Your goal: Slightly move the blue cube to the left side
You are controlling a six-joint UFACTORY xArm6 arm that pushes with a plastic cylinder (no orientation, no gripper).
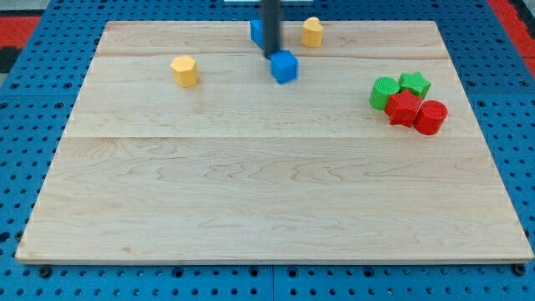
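Rod (272, 25) drops from the board's top edge; you see my tip (271, 55) touching the blue cube (284, 66) at its upper left, near the top edge's middle. No claw exists to judge. A second blue block (257, 33) sits partly hidden behind the rod.

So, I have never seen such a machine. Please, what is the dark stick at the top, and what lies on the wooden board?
There is only one picture, from one camera; where it is mounted is unknown. The dark stick is the rod of a robot arm. It holds nothing; my tip only pushes blocks along the wooden board. It sits just up-left of the blue cube, with another blue block partly hidden behind the rod. Two yellow blocks lie apart. At the view's right, two green and two red blocks cluster.
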